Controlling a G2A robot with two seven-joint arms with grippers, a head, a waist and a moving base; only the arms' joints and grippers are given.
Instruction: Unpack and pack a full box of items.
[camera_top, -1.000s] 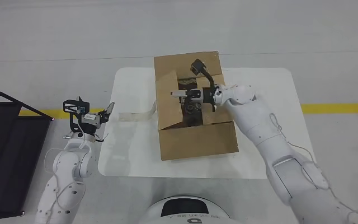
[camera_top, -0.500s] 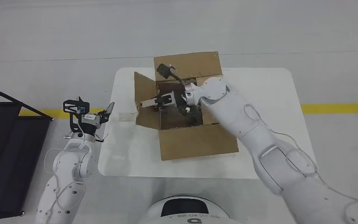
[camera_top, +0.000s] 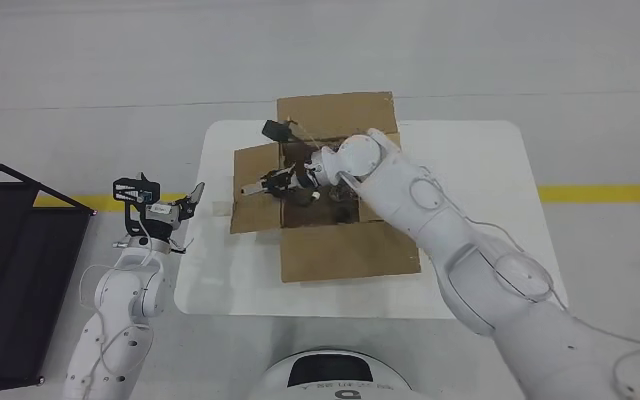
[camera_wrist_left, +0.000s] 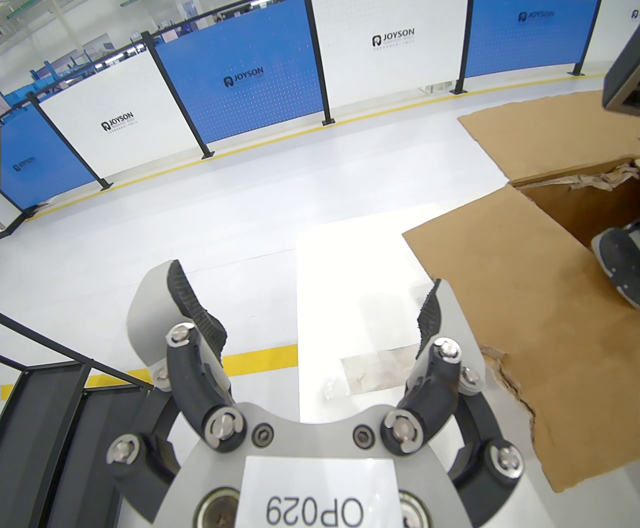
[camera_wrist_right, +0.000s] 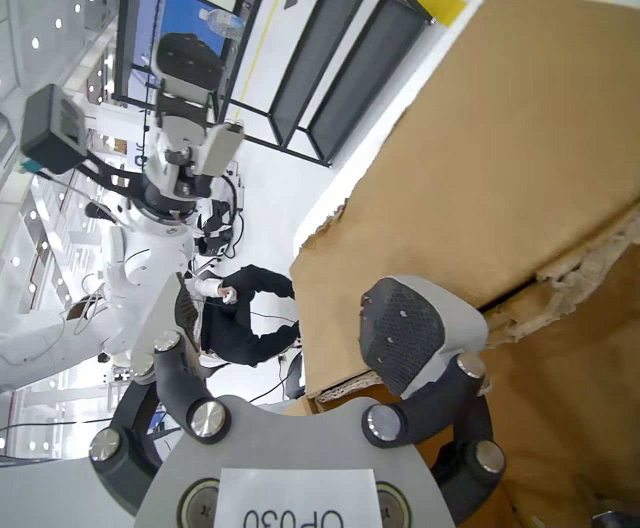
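We see the box (camera_top: 350, 255) in the middle of the table (camera_top: 470, 280). The right hand (camera_top: 258, 186) stretches across its opening to the left flap (camera_top: 252, 214), fingers apart with the flap's edge between them and nothing clamped. We judge it is placed there to fold that flap outward and bare the contents. The left hand (camera_top: 186, 207) hangs off the table's left edge, fingers apart and empty (out of the way, we reckon). We count one box, three flaps folded open, two hands and one strip of tape (camera_wrist_left: 374, 371) on the table. The dark items (camera_top: 338, 208) inside are too jumbled to count.
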